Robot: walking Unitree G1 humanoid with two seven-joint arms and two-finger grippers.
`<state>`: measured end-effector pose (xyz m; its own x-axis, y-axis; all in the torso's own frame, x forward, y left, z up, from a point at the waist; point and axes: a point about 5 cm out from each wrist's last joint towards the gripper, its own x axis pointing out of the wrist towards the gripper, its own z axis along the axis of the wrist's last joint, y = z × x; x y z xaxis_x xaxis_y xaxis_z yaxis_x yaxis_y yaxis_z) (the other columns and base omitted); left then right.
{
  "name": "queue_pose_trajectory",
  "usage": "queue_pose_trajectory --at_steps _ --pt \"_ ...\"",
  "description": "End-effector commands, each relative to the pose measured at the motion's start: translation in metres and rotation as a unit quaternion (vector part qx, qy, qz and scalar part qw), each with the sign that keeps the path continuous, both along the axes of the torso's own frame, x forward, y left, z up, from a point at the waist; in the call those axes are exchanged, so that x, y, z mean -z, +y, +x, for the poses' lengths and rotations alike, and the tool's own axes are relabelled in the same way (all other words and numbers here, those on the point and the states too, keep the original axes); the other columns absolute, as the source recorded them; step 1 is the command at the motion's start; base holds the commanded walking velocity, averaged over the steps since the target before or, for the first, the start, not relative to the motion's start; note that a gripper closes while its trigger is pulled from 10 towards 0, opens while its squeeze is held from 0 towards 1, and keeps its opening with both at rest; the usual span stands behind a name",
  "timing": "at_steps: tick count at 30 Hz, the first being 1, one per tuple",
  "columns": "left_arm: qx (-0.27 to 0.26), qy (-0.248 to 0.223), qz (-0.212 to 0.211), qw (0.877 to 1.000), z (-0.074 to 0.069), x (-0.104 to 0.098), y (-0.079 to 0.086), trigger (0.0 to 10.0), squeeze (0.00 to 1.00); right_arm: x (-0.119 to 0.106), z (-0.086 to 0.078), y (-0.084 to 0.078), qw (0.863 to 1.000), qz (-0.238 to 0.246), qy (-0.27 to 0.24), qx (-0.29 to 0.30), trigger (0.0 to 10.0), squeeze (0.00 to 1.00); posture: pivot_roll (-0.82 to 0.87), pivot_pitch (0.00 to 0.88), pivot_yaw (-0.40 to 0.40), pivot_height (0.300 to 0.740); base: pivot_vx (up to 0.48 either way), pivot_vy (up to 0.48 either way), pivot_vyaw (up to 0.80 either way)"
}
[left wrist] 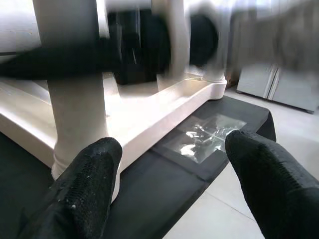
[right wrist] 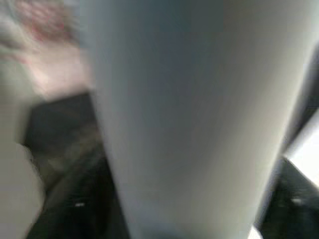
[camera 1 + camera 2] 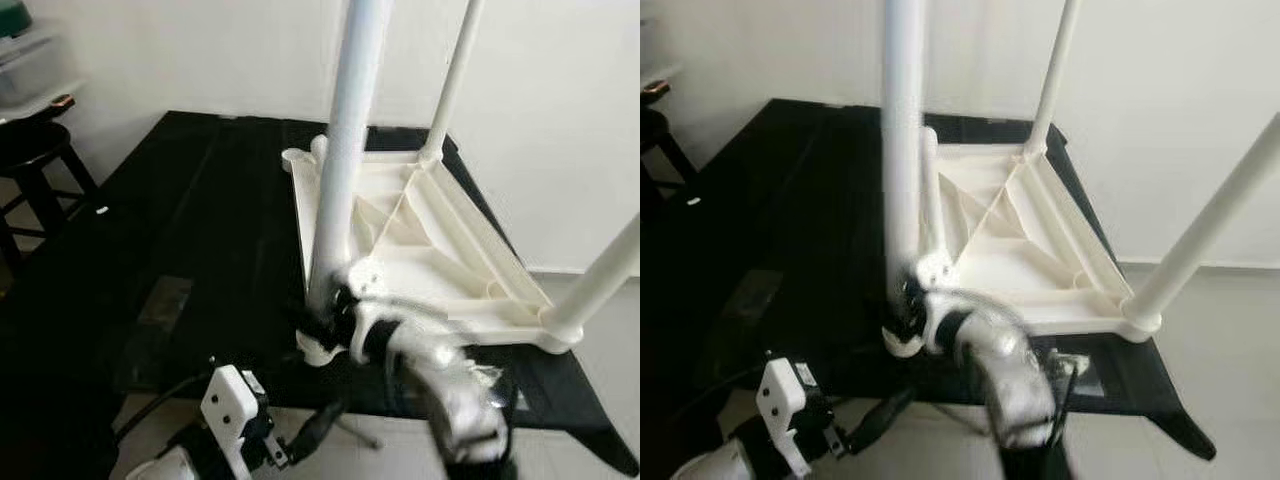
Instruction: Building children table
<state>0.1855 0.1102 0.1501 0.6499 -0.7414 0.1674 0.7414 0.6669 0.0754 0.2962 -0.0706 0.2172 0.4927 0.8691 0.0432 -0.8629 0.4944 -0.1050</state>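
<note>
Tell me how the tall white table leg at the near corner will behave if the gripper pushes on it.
The tall white plastic leg looks rigid, so it should lever rather than bend. Standing upright in the corner of the upturned white tabletop, it may wobble if not fully seated. Its smooth round surface could slip in the right gripper, which sits at its base.

The upside-down table top [image 3: 430,240] looked like smooth white moulded plastic with a slight sheen, and the legs [image 3: 345,150] were the same stuff, semi-glossy tubes. The mat [image 3: 200,230] underneath was matt black, soft-looking like cloth or foam. A clear crinkly plastic bag [image 1: 207,137] lay on it, shiny. The left gripper's fingers [image 1: 89,184] had a rough, grainy black rubbery finish. The stool [image 3: 35,165] looked like dark painted wood.
</note>
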Motion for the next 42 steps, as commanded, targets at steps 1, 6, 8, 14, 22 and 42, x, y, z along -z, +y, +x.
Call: queue_pose_trajectory --at_steps 1,6,8,14,22,42 --pt "0.005 0.000 0.002 1.000 -0.001 0.002 0.000 10.0 0.00 -0.003 -0.007 -0.003 0.996 -0.021 -0.021 -0.087 10.0 1.00 0.00 0.134 -0.067 0.740 0.000 0.000 0.00" --pt "0.005 0.000 0.002 1.000 0.000 0.002 -0.001 10.0 0.00 -0.006 -0.007 -0.007 0.992 -0.038 -0.038 -0.114 10.0 1.00 0.00 0.134 -0.067 0.740 0.000 0.000 0.00" --pt "0.004 0.000 0.002 1.000 0.000 0.002 -0.001 10.0 0.00 -0.009 0.000 -0.013 0.987 -0.065 -0.053 -0.135 10.0 0.00 0.00 0.133 -0.070 0.740 0.000 0.000 0.00" --pt "-0.001 -0.001 0.000 1.000 -0.002 0.001 -0.001 10.0 0.00 -0.023 0.029 -0.034 0.966 -0.113 -0.024 -0.230 10.0 0.00 0.02 0.145 -0.069 0.740 0.000 0.000 0.00" --pt "-0.007 -0.002 0.001 1.000 -0.004 0.000 0.000 10.0 0.00 -0.028 0.041 -0.041 0.957 -0.100 0.011 -0.272 0.0 0.00 0.04 0.158 -0.079 0.740 0.000 0.000 0.00" --pt "-0.010 -0.003 -0.001 1.000 -0.004 -0.002 0.001 10.0 0.00 0.018 0.013 -0.037 0.992 -0.090 0.015 -0.088 0.0 0.00 0.02 0.182 -0.090 0.740 0.000 0.000 0.00"
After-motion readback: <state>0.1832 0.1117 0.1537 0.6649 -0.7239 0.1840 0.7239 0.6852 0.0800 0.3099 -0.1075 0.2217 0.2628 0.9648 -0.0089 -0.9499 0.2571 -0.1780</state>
